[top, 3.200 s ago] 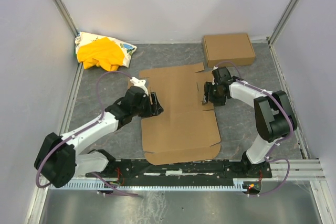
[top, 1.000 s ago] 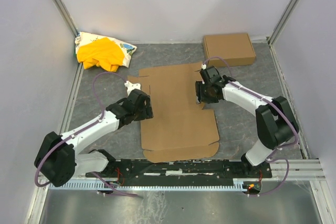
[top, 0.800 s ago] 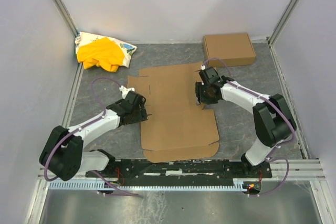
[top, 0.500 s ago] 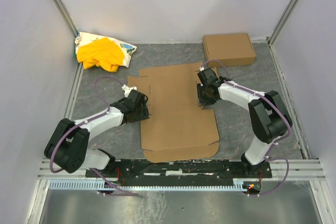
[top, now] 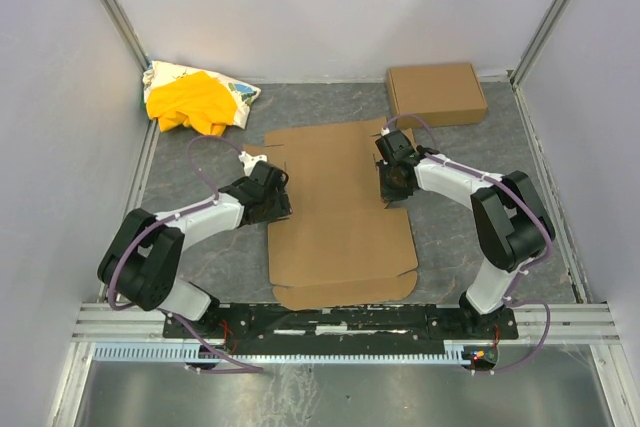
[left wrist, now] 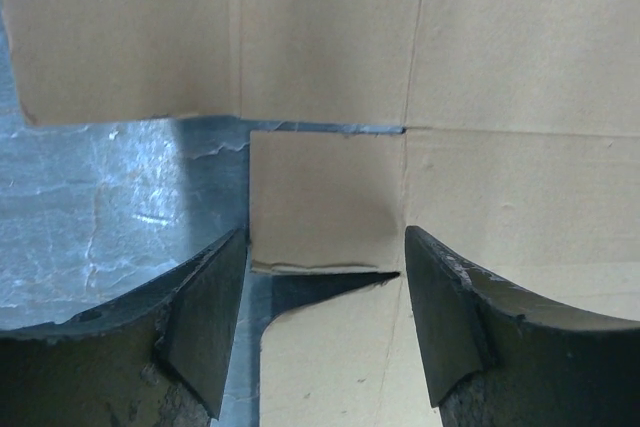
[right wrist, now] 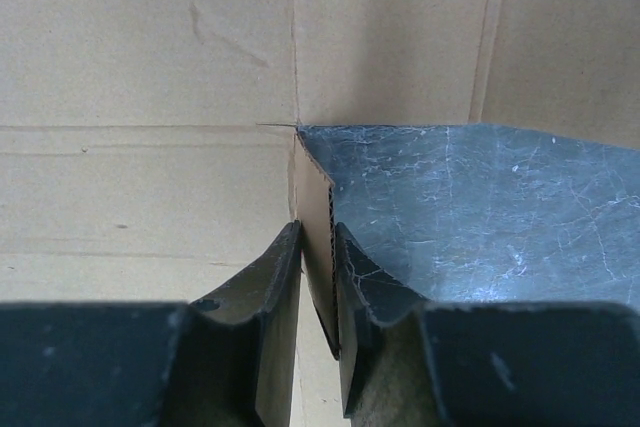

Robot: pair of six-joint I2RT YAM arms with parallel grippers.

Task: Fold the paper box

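The grey table carries everything; the paper box, a flat brown cardboard sheet with creases and side flaps, lies spread across its middle, its long side running from 12 to 6 o'clock; a small box, closed and also brown, sits right beside the sheet at about 1 o'clock, against the far edge; a yellow-and-white cloth heap lies at about 10 o'clock in the far corner; the left claw rests at the sheet's 9 o'clock edge, and its wrist camera shows it wide open, the two dark fingers standing either side of a small flap that lies between them, gripped by neither; the right claw is at the sheet's 2 o'clock edge, and its own camera shows it nearly closed, pinching a raised flap whose corrugated edge stands upright between the fingers, with cardboard at 9 o'clock and bare table at 3 o'clock.
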